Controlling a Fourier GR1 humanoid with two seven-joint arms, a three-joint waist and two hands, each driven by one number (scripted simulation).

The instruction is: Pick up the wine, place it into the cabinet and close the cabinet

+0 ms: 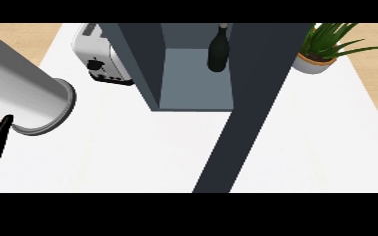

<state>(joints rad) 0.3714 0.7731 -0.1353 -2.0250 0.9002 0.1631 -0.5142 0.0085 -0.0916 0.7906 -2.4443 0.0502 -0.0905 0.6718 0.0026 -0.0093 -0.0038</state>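
Note:
The dark wine bottle (217,52) stands inside the grey cabinet (140,65), at the right of its floor, with no hand touching it. The cabinet's dark door (244,120) is swung open and runs from the cabinet's right side down toward the view's lower edge. A silver bin stands at the left edge. Below it shows only a thin black sliver of its pedal, well apart from the cabinet. My hands show nowhere.
A silver toaster (100,60) stands just left of the cabinet. A potted green plant (321,52) sits at the back right. The white counter (118,160) spreads in front of the cabinet on both sides of the door.

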